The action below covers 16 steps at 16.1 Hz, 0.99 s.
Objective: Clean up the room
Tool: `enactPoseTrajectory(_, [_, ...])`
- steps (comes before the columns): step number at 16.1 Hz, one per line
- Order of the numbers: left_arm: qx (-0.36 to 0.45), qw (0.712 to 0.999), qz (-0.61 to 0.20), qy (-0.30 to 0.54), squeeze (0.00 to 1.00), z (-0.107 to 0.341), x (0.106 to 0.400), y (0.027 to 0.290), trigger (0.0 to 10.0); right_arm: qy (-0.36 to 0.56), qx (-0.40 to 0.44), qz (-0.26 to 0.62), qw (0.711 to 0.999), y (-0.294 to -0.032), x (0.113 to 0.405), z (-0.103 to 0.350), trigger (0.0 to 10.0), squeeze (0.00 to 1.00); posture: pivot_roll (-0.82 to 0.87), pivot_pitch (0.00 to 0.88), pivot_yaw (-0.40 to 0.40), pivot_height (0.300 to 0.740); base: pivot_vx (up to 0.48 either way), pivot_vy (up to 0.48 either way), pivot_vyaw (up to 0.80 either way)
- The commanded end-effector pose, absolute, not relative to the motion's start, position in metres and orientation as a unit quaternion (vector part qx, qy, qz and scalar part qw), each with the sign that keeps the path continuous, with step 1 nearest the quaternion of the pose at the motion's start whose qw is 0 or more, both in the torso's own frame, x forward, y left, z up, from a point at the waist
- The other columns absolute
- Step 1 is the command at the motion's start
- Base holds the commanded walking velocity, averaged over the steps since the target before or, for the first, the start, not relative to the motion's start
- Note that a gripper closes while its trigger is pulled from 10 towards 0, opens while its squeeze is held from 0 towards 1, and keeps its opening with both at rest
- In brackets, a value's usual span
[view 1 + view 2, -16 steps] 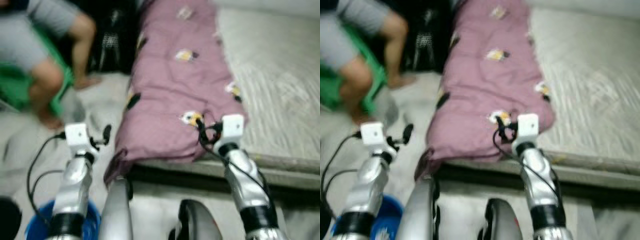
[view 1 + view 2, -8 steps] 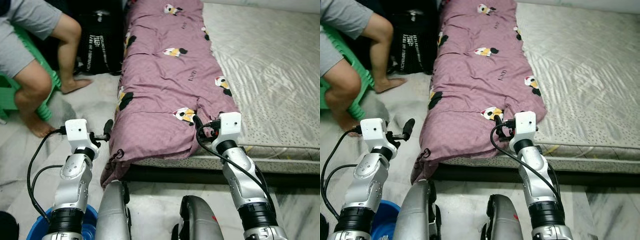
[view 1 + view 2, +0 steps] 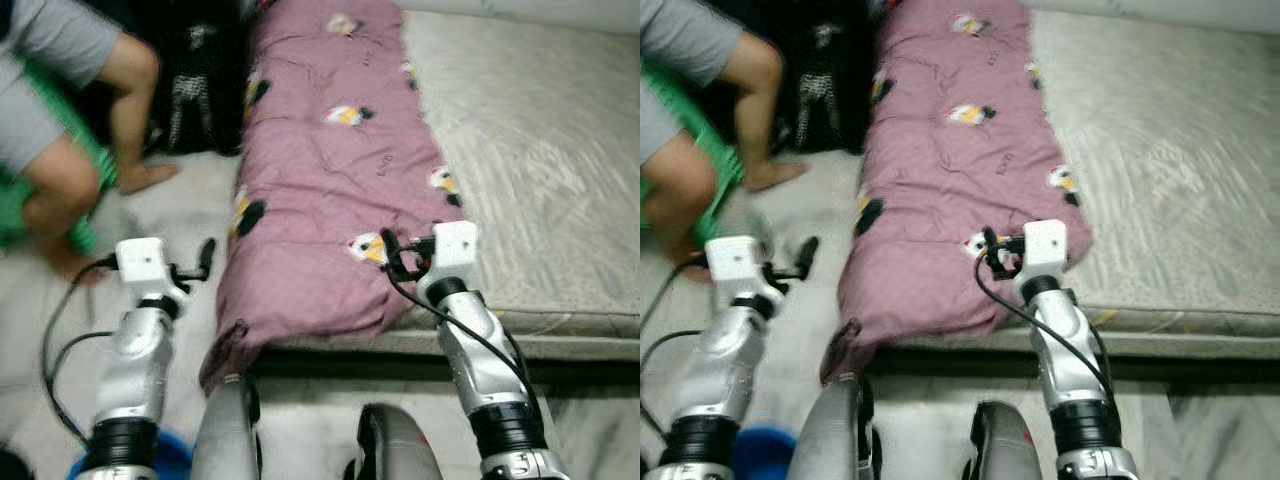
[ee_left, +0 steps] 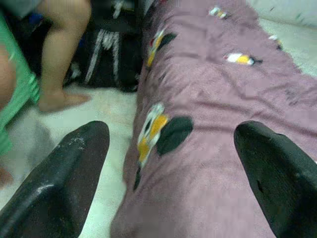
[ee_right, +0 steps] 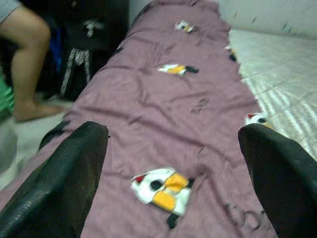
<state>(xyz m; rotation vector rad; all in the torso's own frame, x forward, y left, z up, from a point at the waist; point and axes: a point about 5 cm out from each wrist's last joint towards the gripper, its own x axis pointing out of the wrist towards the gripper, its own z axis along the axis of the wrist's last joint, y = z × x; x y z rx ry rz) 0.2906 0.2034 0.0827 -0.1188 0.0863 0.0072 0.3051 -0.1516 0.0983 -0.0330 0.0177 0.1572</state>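
A purple quilt (image 3: 330,190) printed with small penguin figures lies lengthwise along the left side of a mattress (image 3: 540,150) covered in a pale grey sheet. The quilt's near corner hangs over the mattress edge and droops toward the marble floor (image 3: 190,200).

The robot stands at the foot of the bed with both silver arms raised in front of it. The right gripper (image 5: 173,163) hovers just above the near end of the quilt, its two black fingers (image 5: 59,183) spread wide apart and holding nothing; a penguin print lies between them in the wrist view. The left gripper (image 4: 168,168) is held over the floor just beside the quilt's hanging left edge, its fingers (image 4: 54,183) also spread wide and empty.

To the robot's left, a person (image 3: 70,130) in grey shorts sits on a green stool (image 3: 30,200), bare feet on the floor. A black bag (image 3: 200,90) stands between the person and the bed. A blue tub (image 3: 180,460) sits on the floor by the robot's left arm
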Motion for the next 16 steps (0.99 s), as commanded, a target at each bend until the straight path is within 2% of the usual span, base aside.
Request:
enactPoseTrajectory(1, [-0.064, 0.997, -0.015, 0.041, 0.0, 0.083, 0.291, 0.194, 10.0, 0.014, -0.024, 0.064, 0.998, -0.162, 0.303, 0.096, 10.0, 0.0, 0.0, 0.131, -0.043, 0.638, 0.416, 0.0, 0.0])
enactPoseTrajectory(4, [-0.064, 0.997, -0.014, 0.042, 0.0, 0.083, 0.292, 0.194, 10.0, 0.015, -0.024, 0.063, 0.998, -0.162, 0.303, 0.095, 10.0, 0.0, 0.0, 0.131, -0.043, 0.638, 0.405, 0.0, 0.0])
enactPoseTrajectory(8, [-0.058, 0.997, -0.003, 0.048, 0.0, 0.081, 0.289, 0.195, 10.0, 0.016, -0.022, 0.065, 0.998, -0.161, 0.303, 0.095, 10.0, 0.0, 0.0, 0.134, -0.042, 0.638, 0.0, 0.0, 0.0])
enactPoseTrajectory(13, [-0.035, 0.997, 0.04, 0.055, 0.0, 0.077, 0.278, 0.216, 10.0, 0.028, -0.021, 0.09, 0.995, -0.151, 0.305, 0.091, 10.0, 0.0, 0.04, 0.153, -0.064, 0.578, 0.0, 0.0, 0.0])
enactPoseTrajectory(16, [-0.026, 0.996, 0.063, 0.056, 0.0, 0.077, 0.271, 0.223, 10.0, 0.043, -0.025, 0.114, 0.992, -0.144, 0.311, 0.087, 10.0, 0.0, 0.06, 0.165, -0.079, 0.578, 0.0, 0.0, 0.0])
